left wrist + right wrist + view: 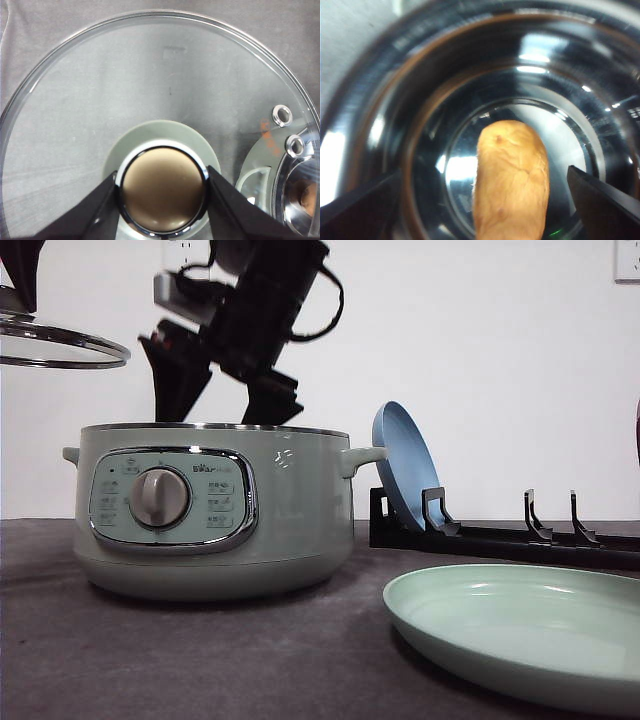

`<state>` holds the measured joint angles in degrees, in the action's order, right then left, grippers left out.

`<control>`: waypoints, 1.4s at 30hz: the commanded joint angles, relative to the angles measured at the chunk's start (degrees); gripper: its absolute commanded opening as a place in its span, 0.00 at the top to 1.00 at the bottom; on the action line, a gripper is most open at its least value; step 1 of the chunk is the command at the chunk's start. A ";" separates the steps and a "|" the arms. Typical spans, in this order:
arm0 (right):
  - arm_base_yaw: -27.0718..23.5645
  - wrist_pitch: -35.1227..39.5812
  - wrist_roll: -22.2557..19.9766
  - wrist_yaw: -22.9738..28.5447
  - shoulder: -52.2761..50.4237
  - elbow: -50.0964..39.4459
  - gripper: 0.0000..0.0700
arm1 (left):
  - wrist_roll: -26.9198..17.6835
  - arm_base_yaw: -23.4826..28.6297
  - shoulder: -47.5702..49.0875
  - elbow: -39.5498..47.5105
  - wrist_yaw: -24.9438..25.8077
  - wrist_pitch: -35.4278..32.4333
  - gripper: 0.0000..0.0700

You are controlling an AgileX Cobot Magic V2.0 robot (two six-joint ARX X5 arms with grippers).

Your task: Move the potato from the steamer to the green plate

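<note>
A: Where is the potato (511, 182)?

B: Inside the steamer (215, 510), lying on the shiny metal floor of the pot. In the right wrist view it sits between the 2 dark fingers (360, 207) of the right pincer (485, 210), which are spread wide, well apart from its skin on both sides. That pincer has hold of nothing.

A: And from the front?

B: The right arm reaches down from above, with the right pincer's black fingers dipping behind the steamer's rim. The steamer stands on the dark grey counter (150, 660) at the left, its silver dial (160, 497) facing the camera.

A: The left side?

B: The left pincer (162, 192) is closed on the lid's knob (162, 190), 1 black finger (92, 215) pressed against each side. The glass lid (160, 80) hangs under it, held up in the air; in the front view its edge shows at the upper left, above and to the left of the steamer, touching nothing else.

A: The green plate (520, 630)?

B: On the counter at the lower right, nearer the camera than the steamer, apart from it. Behind it a black dish rack (500, 535) holds 1 blue plate (405, 465) standing on edge, just beside the steamer's right handle (362, 458).
</note>
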<state>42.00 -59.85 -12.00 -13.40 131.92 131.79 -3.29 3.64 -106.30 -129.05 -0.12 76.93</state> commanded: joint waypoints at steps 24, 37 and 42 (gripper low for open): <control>-0.20 1.82 -0.24 1.74 7.76 1.68 0.25 | 0.39 0.15 0.96 -2.56 0.61 -1.51 1.00; -0.31 1.04 1.48 1.83 6.37 3.32 0.72 | 0.47 0.15 0.96 -2.56 0.63 -1.55 1.00; -0.56 -4.76 1.52 1.49 4.39 10.57 0.72 | 0.94 0.15 0.96 -2.56 0.69 -1.50 1.00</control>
<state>41.12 -64.21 -11.49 -11.77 137.56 139.39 -3.21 3.64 -106.30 -129.05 0.21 76.97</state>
